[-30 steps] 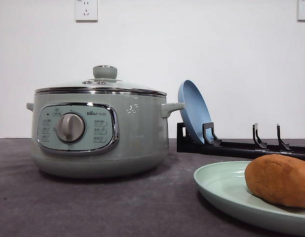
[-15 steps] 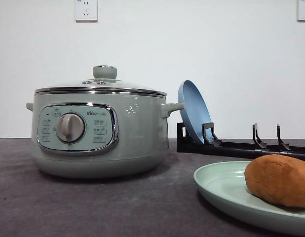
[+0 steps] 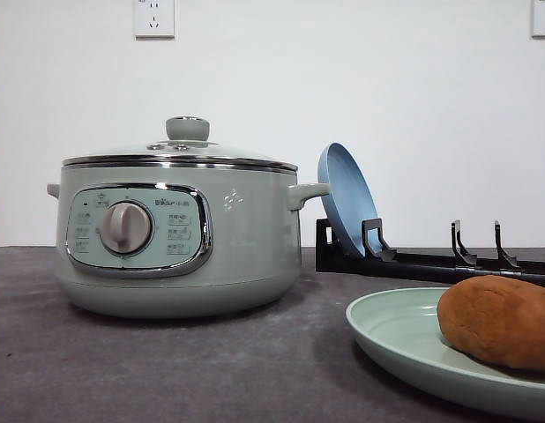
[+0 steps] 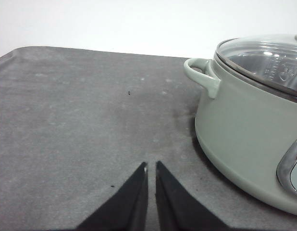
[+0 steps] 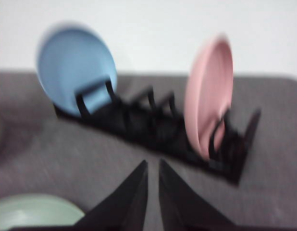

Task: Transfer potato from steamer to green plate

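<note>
The potato (image 3: 500,321) rests on the green plate (image 3: 396,339) at near right, well apart from the lidded steamer (image 3: 175,238) at left, unmoved over the last second. Both the left claw (image 4: 151,168) and right claw (image 5: 153,166) are clenched, empty, above the desk (image 4: 67,125), so the transfer looks complete.

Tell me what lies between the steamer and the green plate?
Only bare dark table lies between the steamer and the green plate, in the front view.

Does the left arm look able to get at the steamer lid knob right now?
Probably yes: the left gripper, fingers nearly together and empty, sits over bare table beside the steamer; nothing stands between, and the lid knob is uncovered.
</note>
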Robot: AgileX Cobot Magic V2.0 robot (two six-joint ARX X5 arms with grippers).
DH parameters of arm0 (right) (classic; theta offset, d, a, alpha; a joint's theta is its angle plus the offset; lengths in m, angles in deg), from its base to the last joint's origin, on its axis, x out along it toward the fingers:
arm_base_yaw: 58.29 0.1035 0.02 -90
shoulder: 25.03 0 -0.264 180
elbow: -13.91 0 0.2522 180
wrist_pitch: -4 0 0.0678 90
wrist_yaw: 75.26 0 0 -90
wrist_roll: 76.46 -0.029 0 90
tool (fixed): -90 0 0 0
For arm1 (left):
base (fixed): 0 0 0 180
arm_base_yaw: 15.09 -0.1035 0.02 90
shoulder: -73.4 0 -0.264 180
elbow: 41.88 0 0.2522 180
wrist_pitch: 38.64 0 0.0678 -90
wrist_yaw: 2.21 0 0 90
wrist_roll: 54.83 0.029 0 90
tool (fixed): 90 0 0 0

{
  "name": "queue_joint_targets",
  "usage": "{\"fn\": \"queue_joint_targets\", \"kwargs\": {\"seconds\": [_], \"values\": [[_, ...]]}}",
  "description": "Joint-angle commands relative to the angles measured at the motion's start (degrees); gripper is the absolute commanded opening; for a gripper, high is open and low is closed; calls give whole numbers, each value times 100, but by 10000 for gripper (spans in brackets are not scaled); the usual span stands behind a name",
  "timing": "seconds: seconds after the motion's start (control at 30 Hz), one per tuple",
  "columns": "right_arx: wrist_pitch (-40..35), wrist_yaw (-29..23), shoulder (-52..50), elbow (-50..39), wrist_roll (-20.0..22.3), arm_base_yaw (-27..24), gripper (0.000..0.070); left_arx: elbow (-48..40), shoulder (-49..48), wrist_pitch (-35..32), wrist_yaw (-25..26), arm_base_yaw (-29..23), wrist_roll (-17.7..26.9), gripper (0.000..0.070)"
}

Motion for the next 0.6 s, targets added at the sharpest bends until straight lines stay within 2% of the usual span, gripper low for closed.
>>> {"fn": "queue_joint_targets", "kwargs": {"seconds": [0.0,0.27,0.57], "values": [[-150,0,-110,-189,167,-45,32,-119,-2,-48,0,-4,-14,22],[-207,0,-227,-834,187,-83,32,-118,-2,-48,0,-4,-15,22],[-675,-54,-227,-997,171,-75,32,-118,-2,-48,0,-4,-15,22]]}}
